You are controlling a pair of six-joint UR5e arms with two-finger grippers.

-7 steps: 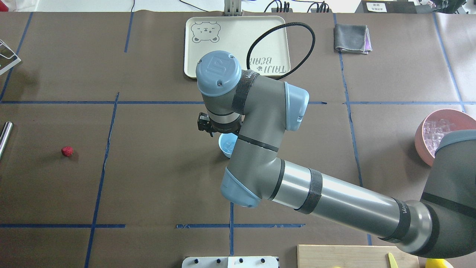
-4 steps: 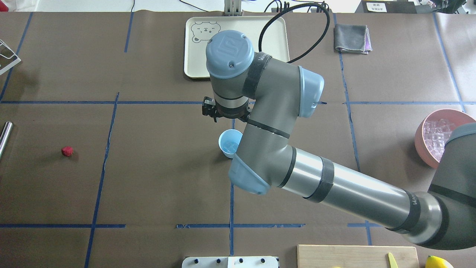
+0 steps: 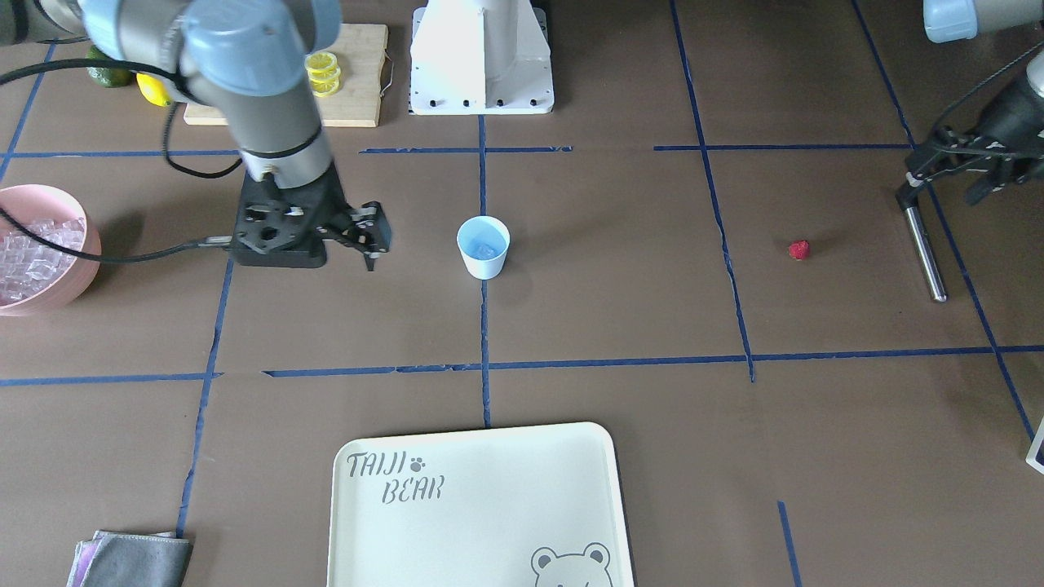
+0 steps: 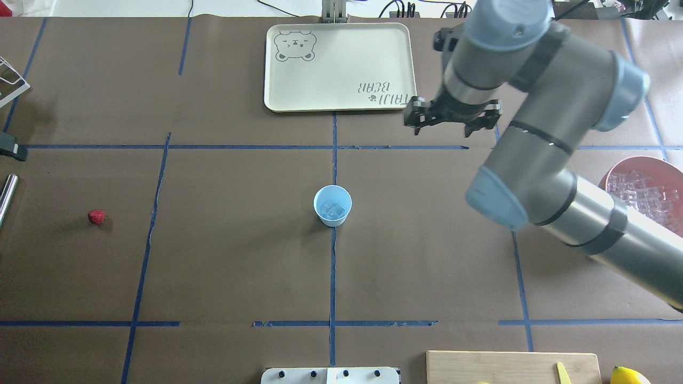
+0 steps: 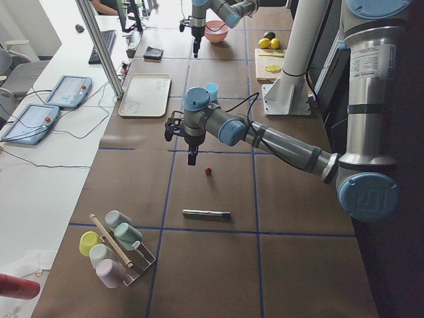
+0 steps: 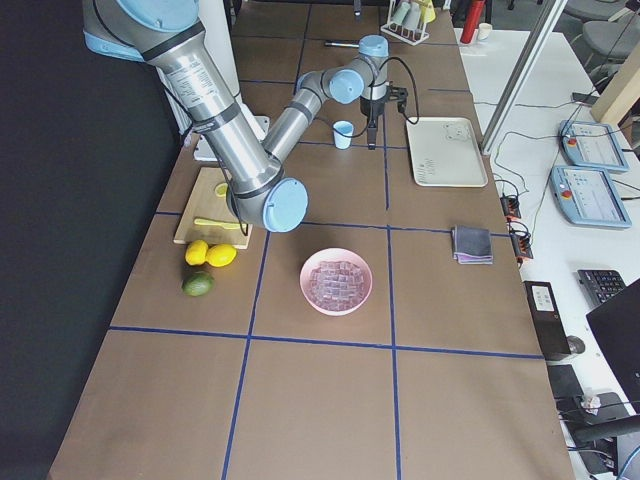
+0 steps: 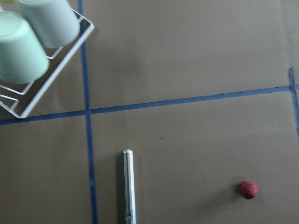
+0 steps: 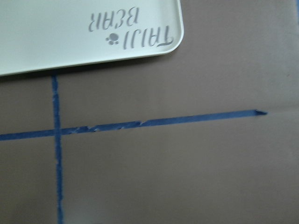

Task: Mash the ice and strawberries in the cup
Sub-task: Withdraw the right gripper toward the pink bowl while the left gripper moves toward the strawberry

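The light blue cup [image 4: 332, 205] stands upright at the table's middle and holds a few ice cubes [image 4: 333, 210]. It also shows in the front view [image 3: 483, 247]. More ice [image 4: 643, 189] fills the pink bowl at the right. The red strawberry [image 4: 96, 216] lies alone on the left, also in the left wrist view [image 7: 249, 189]. My right gripper [image 4: 451, 127] hangs open and empty near the tray's corner, well away from the cup. My left gripper [image 3: 946, 189] hangs open and empty above the top end of a metal rod.
The metal rod [image 3: 926, 249] lies left of the strawberry. A cream tray [image 4: 341, 37] is at the back centre and a grey cloth [image 4: 504, 53] at the back right. The pink bowl [image 3: 86, 244], a cutting board with lemons [image 3: 359, 73] and a cup rack [image 7: 28, 51] line the edges.
My right arm has swung up and away from over the cup to the back right, uncovering the cup with ice in it. A bit of my left gripper now shows at the left edge.
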